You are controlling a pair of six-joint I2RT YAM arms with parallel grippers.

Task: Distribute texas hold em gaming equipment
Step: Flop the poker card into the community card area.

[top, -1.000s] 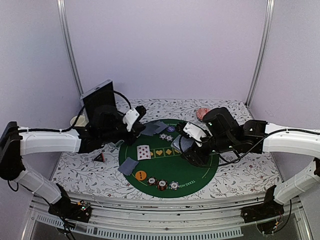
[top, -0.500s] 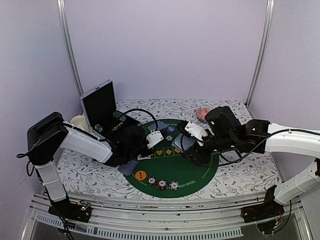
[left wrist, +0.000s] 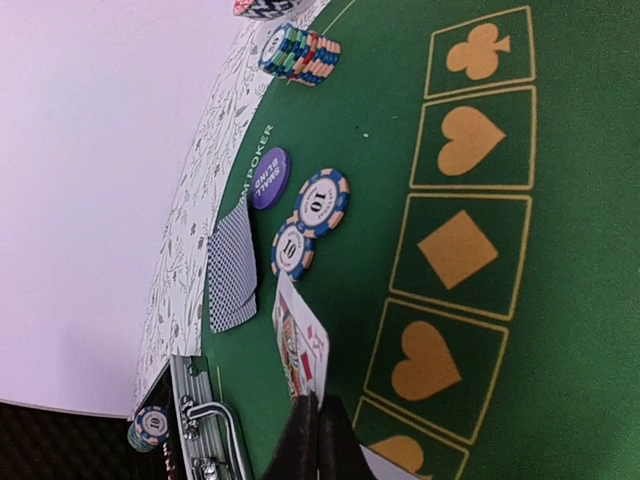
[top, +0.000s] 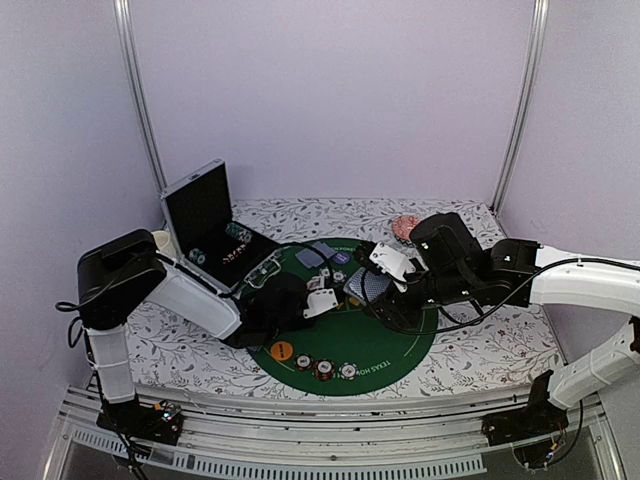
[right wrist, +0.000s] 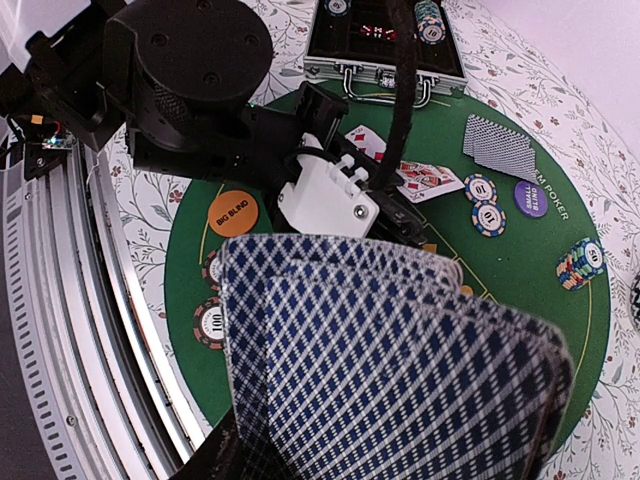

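Note:
My left gripper [left wrist: 318, 440] is shut on the edge of a face-up red court card [left wrist: 298, 345], low over the green poker mat [top: 400, 345]; it sits mid-mat in the top view [top: 312, 297]. My right gripper [top: 385, 300] is shut on a fan of blue-backed cards [right wrist: 400, 360], held above the mat's right half. An orange Big Blind disc [top: 281, 351] and three striped chips [top: 325, 369] lie at the near edge. A purple Small Blind disc [left wrist: 270, 178], two "10" chips [left wrist: 322, 202], a chip stack [left wrist: 300, 55] and face-down cards [left wrist: 232, 268] lie at the far side. The triangular marker is hidden.
An open aluminium case [top: 205, 215] with chips inside stands at the back left, its latch edge close to my left gripper [left wrist: 190, 420]. A pink dish [top: 405, 227] sits at the back right. The left arm lies across the mat's left part. Yellow suit boxes [left wrist: 455, 250] run along the mat's middle.
The left arm has swung from the back left by the case down to the mat's middle, now covering the face-up and face-down cards there. The right arm with its fan has barely moved.

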